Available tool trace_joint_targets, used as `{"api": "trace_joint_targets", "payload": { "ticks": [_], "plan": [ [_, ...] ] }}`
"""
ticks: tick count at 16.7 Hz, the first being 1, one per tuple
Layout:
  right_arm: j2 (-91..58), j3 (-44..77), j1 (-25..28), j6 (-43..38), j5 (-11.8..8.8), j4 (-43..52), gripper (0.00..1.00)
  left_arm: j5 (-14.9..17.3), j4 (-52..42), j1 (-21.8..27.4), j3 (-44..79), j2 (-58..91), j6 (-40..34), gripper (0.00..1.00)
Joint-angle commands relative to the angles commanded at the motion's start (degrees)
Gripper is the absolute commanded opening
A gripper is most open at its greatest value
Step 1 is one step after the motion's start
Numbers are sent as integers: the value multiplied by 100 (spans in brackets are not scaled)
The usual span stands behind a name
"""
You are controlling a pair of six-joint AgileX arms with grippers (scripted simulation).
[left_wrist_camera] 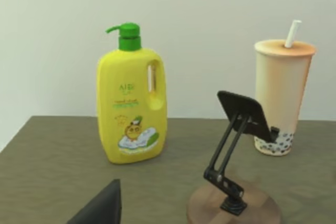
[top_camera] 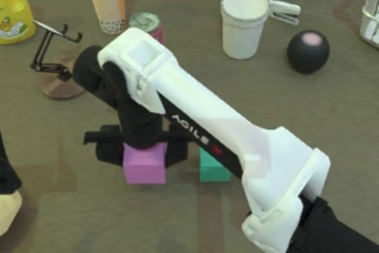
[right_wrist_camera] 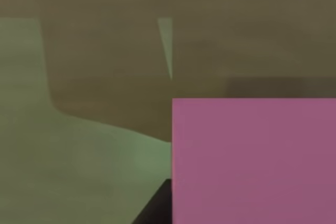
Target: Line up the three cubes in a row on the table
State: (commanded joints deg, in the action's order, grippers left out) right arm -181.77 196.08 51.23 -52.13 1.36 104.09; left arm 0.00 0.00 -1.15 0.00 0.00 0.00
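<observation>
Olive-brown and faintly mottled, the bench (top_camera: 71,217) carries a row of clutter along its far edge: a yellow pump bottle (left_wrist_camera: 132,106), a bubble-tea cup with a straw (left_wrist_camera: 282,95), a black phone stand on a round wooden base (left_wrist_camera: 236,156), a white cup (top_camera: 243,23) and a dark ball (top_camera: 308,51).

My right gripper (top_camera: 145,146) is down over the large matte pink cube (top_camera: 144,164), black fingers showing on either side of it; whether the jaws are pressing the cube or standing just off it I cannot tell, as the wrist hides the contact. The right wrist view shows a flat pink face (right_wrist_camera: 252,161) close up against the bench. Just beside the jaws, towards the right arm's own forearm, sits the mid-sized matte teal-green cube (top_camera: 212,167), partly under the arm. The small bright green cube is not visible.

I judge the pink cube to be rigid, light and not fragile, with matte faces that should not slip. The best hold is on two opposite flat sides, centred and square, so it does not twist.

My left gripper is parked at the near left, facing the bottle.
</observation>
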Motion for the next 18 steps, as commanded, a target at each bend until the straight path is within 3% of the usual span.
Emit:
{"api": "trace_joint_targets", "payload": {
  "ticks": [11,18],
  "plan": [
    [0,0,0,0,0,0,98,0,0,0,0,0,0,100],
    [0,0,0,0,0,0,100,0,0,0,0,0,0,100]
  ]
}}
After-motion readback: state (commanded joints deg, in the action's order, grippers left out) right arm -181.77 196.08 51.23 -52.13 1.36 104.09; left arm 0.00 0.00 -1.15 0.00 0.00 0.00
